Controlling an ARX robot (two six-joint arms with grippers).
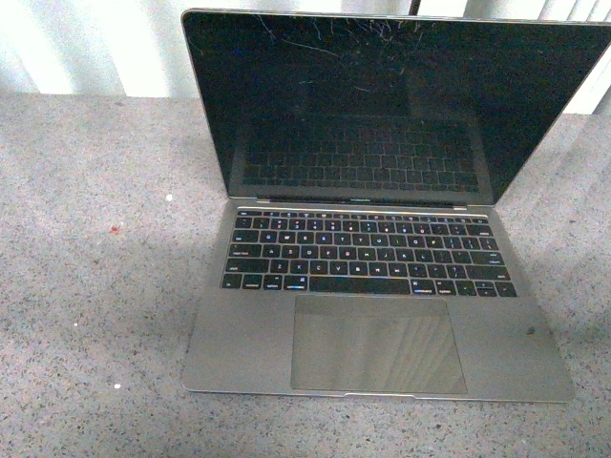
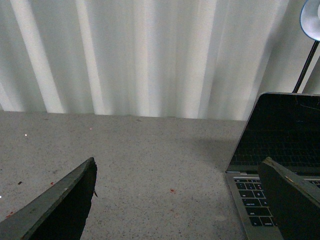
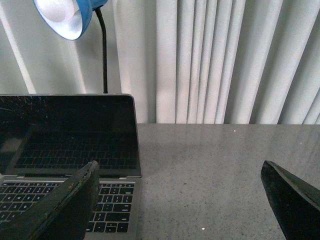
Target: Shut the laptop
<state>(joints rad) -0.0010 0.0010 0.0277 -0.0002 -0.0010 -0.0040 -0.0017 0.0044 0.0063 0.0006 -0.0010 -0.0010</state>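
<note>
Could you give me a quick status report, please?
Left gripper open; right gripper open. Laptop lid up, untouched. Nothing in the way.

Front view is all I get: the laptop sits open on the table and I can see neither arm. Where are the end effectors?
Observer: The left end effector hangs open above the table, holding nothing. The laptop is off to one side of it, untouched.
Operator: And the right one?
Observer: The right end effector is open and empty too. One finger crosses the laptop in its camera's picture, and the other shows against the table.
Operator: Is there anything behind the lid?
Observer: A blue-shaded lamp on a black gooseneck stands behind the screen.
</note>
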